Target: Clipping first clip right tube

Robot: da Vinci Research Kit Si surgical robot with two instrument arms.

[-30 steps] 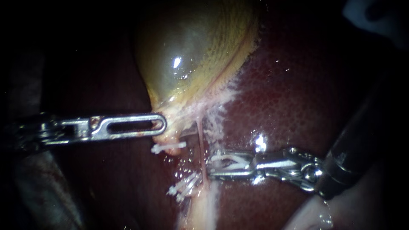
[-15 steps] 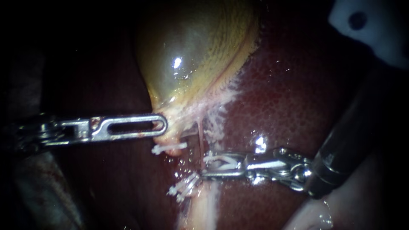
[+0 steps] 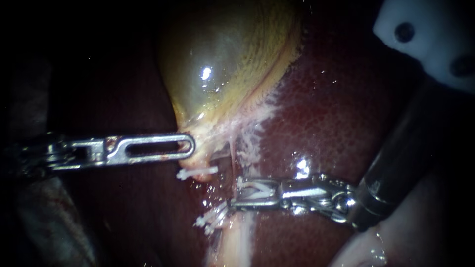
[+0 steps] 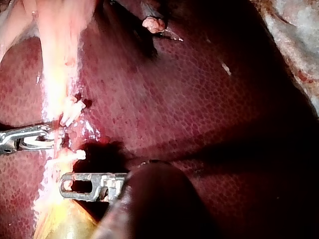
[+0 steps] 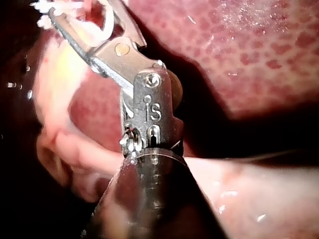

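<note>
The yellow-green gallbladder (image 3: 222,64) lies against the dark red liver (image 3: 336,113). My left instrument (image 3: 190,147) comes in from the left, its slotted jaws shut on the gallbladder's neck. A thin pink tube (image 3: 231,155), the right one, runs down from the neck. My right instrument (image 3: 232,194) has its jaws open, holding an open white clip (image 3: 255,189), and their tips reach the tube. In the right wrist view the clip (image 5: 102,20) sits in the jaws of the right instrument (image 5: 60,12). The left wrist view shows my left instrument (image 4: 65,185) and my right instrument (image 4: 47,138).
Left of the thin tube, a white clip (image 3: 198,172) sits just under the neck and more white clips (image 3: 213,217) sit lower down. A pale band of tissue (image 3: 237,242) runs downward. A white part with dark holes (image 3: 430,39) fills the upper right corner.
My right instrument has slid left, bringing the clip-bearing jaws up to the thin tube. The white part at upper right has come further into view. The left instrument has held still.
</note>
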